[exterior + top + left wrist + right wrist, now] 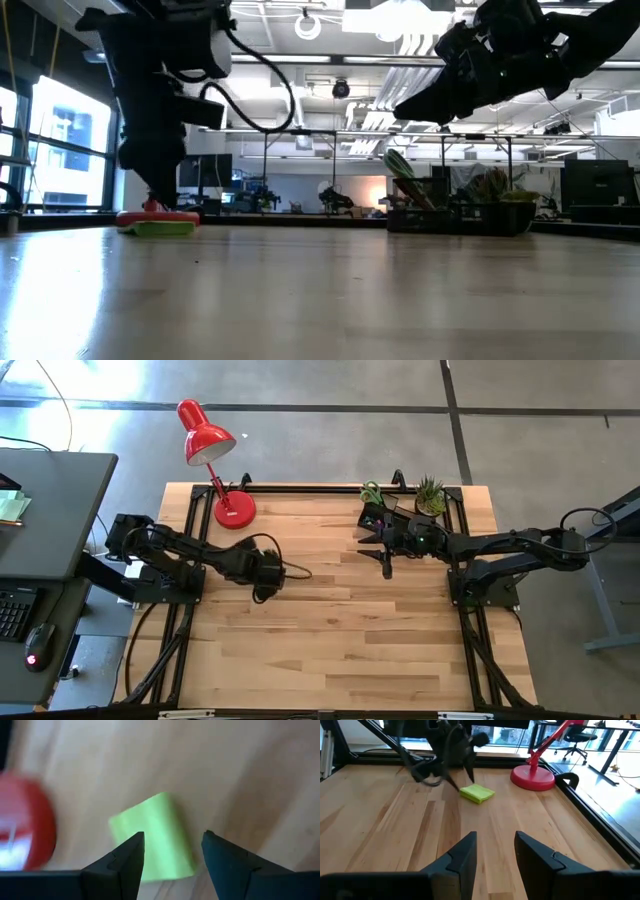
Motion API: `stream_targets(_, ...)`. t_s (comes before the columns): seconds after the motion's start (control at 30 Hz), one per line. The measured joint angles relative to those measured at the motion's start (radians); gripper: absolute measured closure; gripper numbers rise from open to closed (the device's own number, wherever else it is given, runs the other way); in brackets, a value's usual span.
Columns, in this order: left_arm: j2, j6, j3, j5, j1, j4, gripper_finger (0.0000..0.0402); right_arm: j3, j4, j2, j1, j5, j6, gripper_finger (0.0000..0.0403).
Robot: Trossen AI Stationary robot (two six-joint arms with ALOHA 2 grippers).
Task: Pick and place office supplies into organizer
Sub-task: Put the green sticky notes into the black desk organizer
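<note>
Sticky block (pixel 477 793) lies flat on the worktop near the far edge, just beside the lamp base (pixel 532 776). I hold the left gripper (pixel 172 851) above it, fingers part open, not touching. I judge this the approach to grasp: next I must descend, then close. The right gripper (pixel 494 852), fingers apart and empty, waits by the organizer (pixel 383 514) at the far right corner.

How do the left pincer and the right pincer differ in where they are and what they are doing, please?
The left pincer hangs low over the sticky-note block, fingers part open; the right pincer has bare table close ahead and the block farther off. The left is near the lamp base, the right by the organizer. Both are open and empty.
</note>
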Motion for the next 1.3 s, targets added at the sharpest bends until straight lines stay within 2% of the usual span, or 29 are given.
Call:
stream_targets(0.13,0.0,-0.259,0.005,-0.109,0.006,-0.125,0.0218,0.0,0.0,0.0,0.0,0.0,0.026,0.0279)
stream_targets(0.23,0.0,-0.343,-0.011,-0.094,0.037,-0.12,0.0218,0.0,0.0,0.0,0.0,0.0,0.045,0.0279)
stream_targets(0.37,0.0,-0.293,-0.04,0.015,0.097,0.003,0.0218,0.0,0.0,0.0,0.0,-0.001,0.045,0.0279)
stream_targets(0.47,0.0,-0.263,-0.063,0.02,0.14,0.068,0.0218,0.0,0.0,0.0,0.0,0.0,0.045,0.0279)
stream_targets(0.67,0.0,-0.267,-0.08,0.006,0.228,0.038,0.0218,0.0,-0.001,0.0,0.0,0.0,0.043,0.0279)
stream_targets(0.77,0.0,-0.272,-0.091,0.063,0.236,0.093,0.0218,0.0,-0.003,0.0,0.0,0.0,0.043,0.0279)
stream_targets(0.93,-0.002,-0.214,-0.15,0.202,0.235,0.329,0.0218,0.0,-0.008,0.0,0.0,0.0,0.045,0.0279)
stream_targets(1.13,-0.005,-0.21,-0.183,0.228,0.235,0.423,0.0218,0.0,-0.01,0.0,0.0,0.0,0.053,0.0279)
stream_targets(1.3,0.002,-0.168,-0.188,0.308,0.213,0.612,0.0218,0.0,-0.01,0.0,0.0,0.0,0.053,0.0279)
